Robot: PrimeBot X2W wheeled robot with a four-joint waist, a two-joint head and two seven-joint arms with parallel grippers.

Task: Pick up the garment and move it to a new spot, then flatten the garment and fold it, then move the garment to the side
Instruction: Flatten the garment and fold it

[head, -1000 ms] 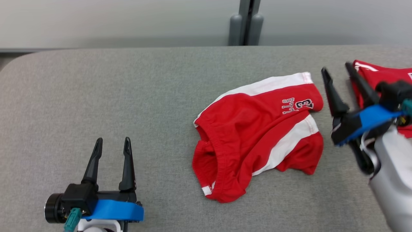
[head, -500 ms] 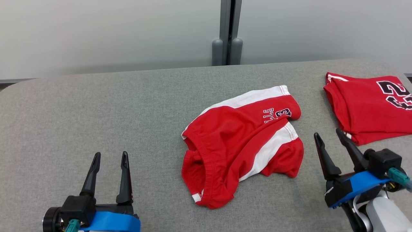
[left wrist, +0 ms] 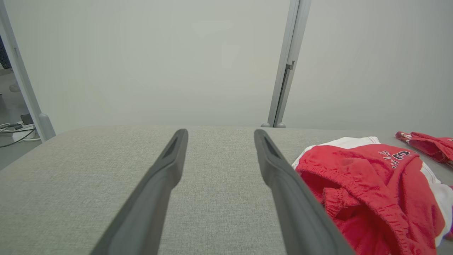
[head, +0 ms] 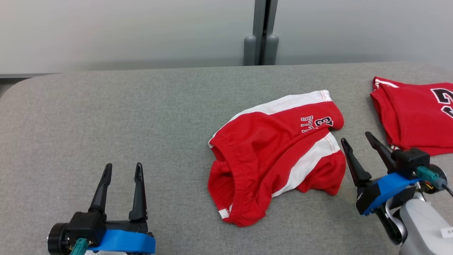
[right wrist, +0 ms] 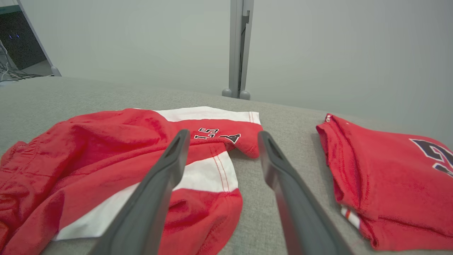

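The garment (head: 276, 156) is a pair of red shorts with white side stripes and dark lettering, lying crumpled on the grey table (head: 106, 106) right of centre. My right gripper (head: 355, 136) stands open just right of the shorts' lower leg, a little apart from the cloth. In the right wrist view its fingertips (right wrist: 223, 132) point over the shorts' (right wrist: 106, 148) leg hems. My left gripper (head: 124, 164) is open near the front left, well left of the shorts. The shorts' waistband (left wrist: 357, 184) lies to the right of my left gripper (left wrist: 220, 131) in its wrist view.
A folded red jersey (head: 414, 117) with a dark number lies at the table's right edge, close behind my right gripper. A grey post (head: 261, 35) stands behind the table against a pale wall. Bare table stretches left of the shorts.
My right gripper has drawn back from beside the folded jersey toward the front edge, still open. The head camera has shifted. The left gripper and the shorts have stayed put.
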